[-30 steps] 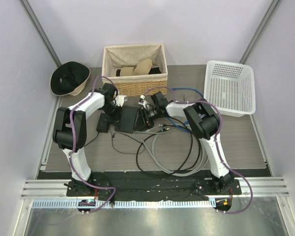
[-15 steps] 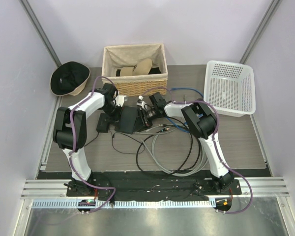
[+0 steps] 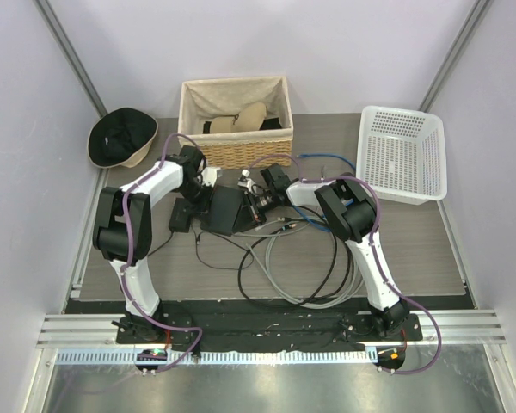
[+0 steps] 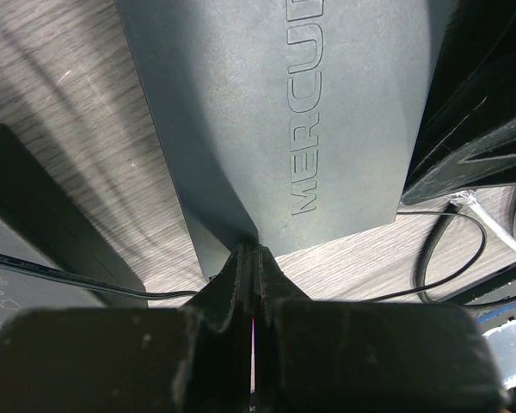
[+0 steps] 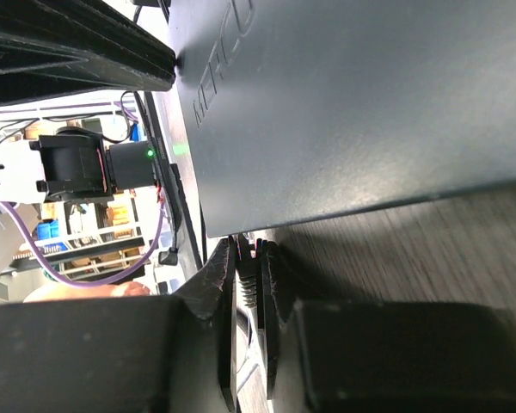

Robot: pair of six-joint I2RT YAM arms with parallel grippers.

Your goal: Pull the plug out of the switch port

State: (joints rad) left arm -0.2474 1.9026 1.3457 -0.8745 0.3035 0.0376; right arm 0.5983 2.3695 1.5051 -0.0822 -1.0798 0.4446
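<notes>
The switch [image 3: 224, 209] is a flat matte black box in the middle of the table. It fills the left wrist view [image 4: 275, 112] and the right wrist view [image 5: 370, 103]. My left gripper [image 3: 203, 194] is shut, and its fingertips [image 4: 251, 251] rest against the switch's near corner. My right gripper [image 3: 256, 201] is at the switch's right edge, shut on the plug [image 5: 252, 262]. The plug is a black connector with a ribbed boot, right at the box's narrow edge. The port itself is hidden behind the fingers.
A small black power brick [image 3: 182, 216] with a thin cord lies left of the switch. Grey and black cables [image 3: 301, 258] loop in front of it. A wicker basket [image 3: 235, 120] stands behind, a white plastic basket [image 3: 402, 155] at the right, and a round bin at the far left.
My right gripper has shifted slightly left, closer against the switch's edge. The left arm has stayed where it was.
</notes>
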